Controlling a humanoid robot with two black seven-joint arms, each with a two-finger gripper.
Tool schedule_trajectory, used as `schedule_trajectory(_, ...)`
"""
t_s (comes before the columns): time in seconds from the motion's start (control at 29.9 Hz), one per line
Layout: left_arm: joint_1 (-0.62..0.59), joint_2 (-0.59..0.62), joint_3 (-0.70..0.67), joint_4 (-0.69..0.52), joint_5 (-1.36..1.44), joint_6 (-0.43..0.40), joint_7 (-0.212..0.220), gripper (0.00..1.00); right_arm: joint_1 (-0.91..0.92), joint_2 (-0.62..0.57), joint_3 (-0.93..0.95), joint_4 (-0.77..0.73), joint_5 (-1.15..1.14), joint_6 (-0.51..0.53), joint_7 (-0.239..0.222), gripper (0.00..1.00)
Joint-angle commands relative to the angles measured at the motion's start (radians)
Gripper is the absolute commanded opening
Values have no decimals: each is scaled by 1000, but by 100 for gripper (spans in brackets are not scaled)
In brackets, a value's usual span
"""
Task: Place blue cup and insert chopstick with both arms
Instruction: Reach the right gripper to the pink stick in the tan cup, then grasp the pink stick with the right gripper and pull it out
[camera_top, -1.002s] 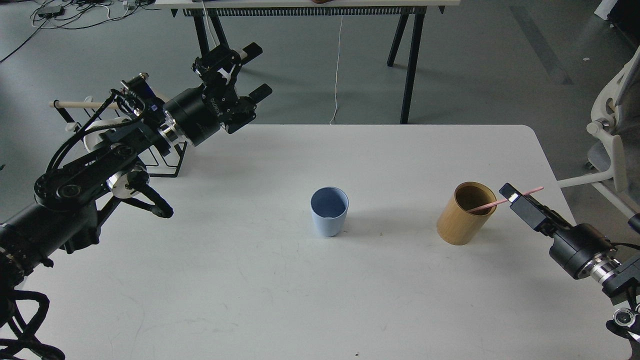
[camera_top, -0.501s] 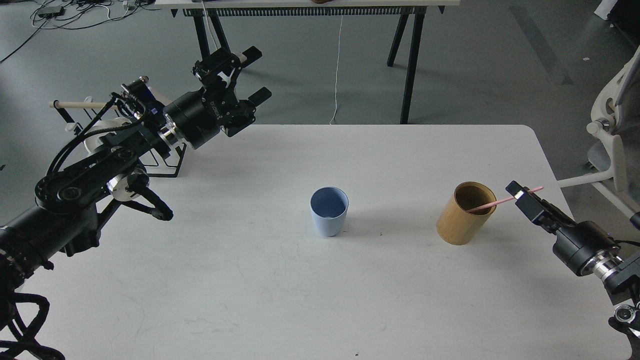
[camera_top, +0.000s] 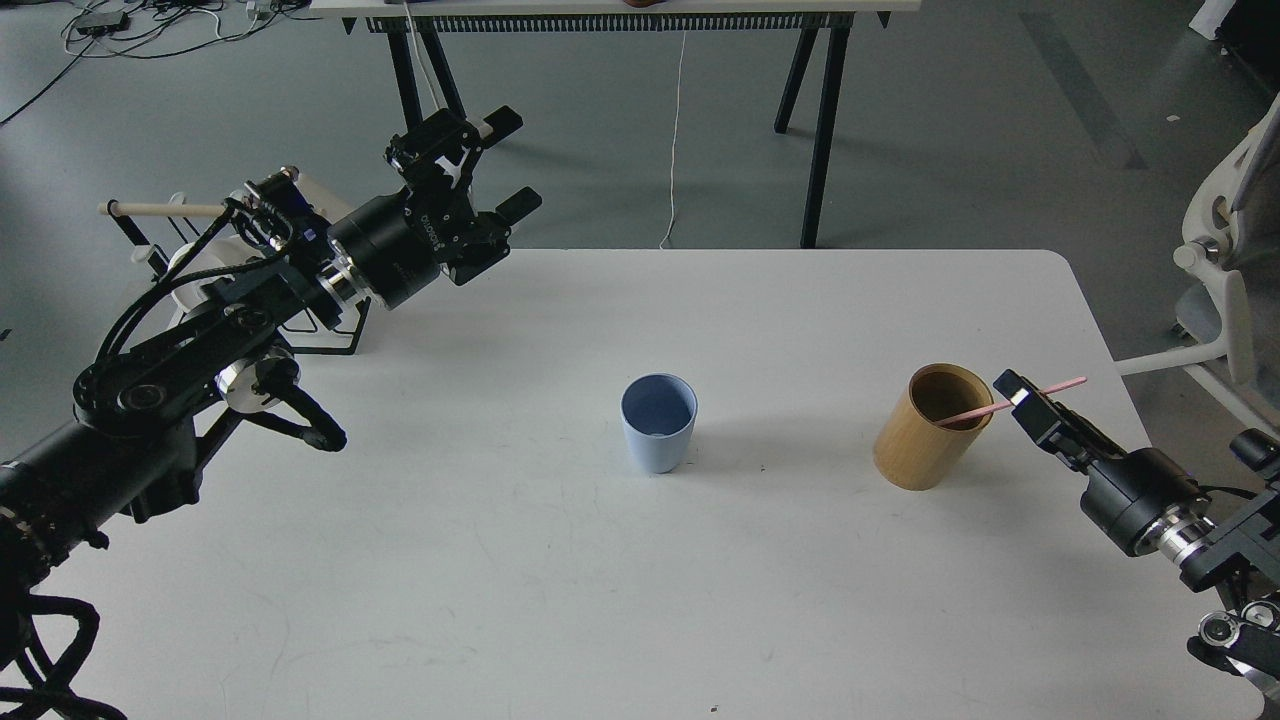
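The blue cup stands upright near the middle of the white table, with nothing in it. One pink chopstick leans out of the tan bamboo cylinder, its upper end pointing right. My right gripper is at the chopstick just right of the cylinder's rim. It is seen edge-on, so I cannot tell its two fingers apart or whether it holds the stick. My left gripper is open and empty, raised over the table's back left edge, far from the cup.
A black wire rack with a beige wooden rod stands at the table's left edge, behind my left arm. A white chair is off the right side. A trestle table stands behind.
My right gripper drew back to the right, then came forward again to the chopstick near the cylinder. My left gripper shifted slightly. The cup, cylinder and chopstick have not moved.
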Motion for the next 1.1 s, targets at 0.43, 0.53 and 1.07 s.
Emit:
schedule_trajectory(0.43, 18, -3, -2, 7, 0, 0, 0, 94, 17, -1, 7, 4, 2, 0, 0, 6)
schedule_trajectory(0.53, 22, -3, -2, 7, 0, 0, 0, 94, 23, -4, 10, 5, 5, 0, 0, 5)
schedule_trajectory(1.07, 21, -22, -11, 7, -1, 0, 0, 94, 28, -254, 63, 221, 20, 0, 0, 2)
